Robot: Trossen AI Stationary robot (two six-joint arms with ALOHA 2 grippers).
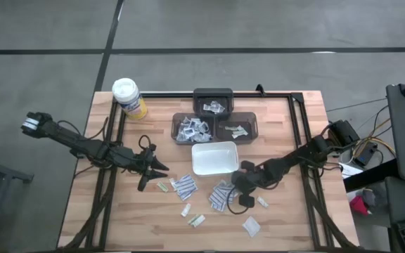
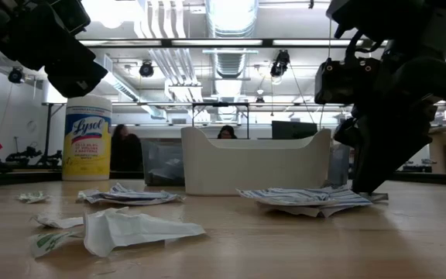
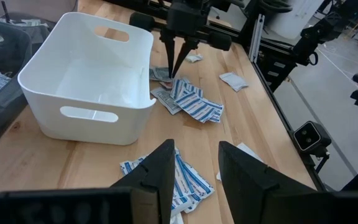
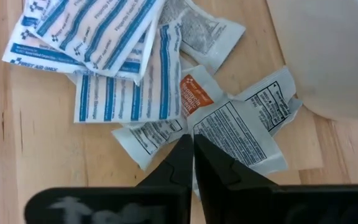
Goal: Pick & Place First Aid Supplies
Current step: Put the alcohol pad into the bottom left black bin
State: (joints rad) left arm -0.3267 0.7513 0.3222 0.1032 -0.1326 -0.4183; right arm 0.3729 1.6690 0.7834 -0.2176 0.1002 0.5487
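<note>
Here the first aid supplies [image 1: 220, 195] lie scattered on the wooden table [image 1: 287, 218], mostly on its near half in front of the white tray [image 1: 213, 157], with more already sorted in the dark bins [image 1: 216, 126] behind it. They look feather-light, thin and floppy, slick enough to slide if nudged, so I'd judge a pinch on a lifted edge or corner works best. The right gripper [image 4: 191, 155] is down on the right-hand heap just beside the tray, fingers pressed together at the edge of a crumpled white packet [image 4: 241, 127]; whether it truly has hold of it I cannot tell. The left gripper [image 3: 194, 168] hovers over the blue-striped packets [image 1: 183, 185] further left, its fingers partly spread and empty. A yellow canister [image 1: 129, 97] stands at the far left corner.
</note>
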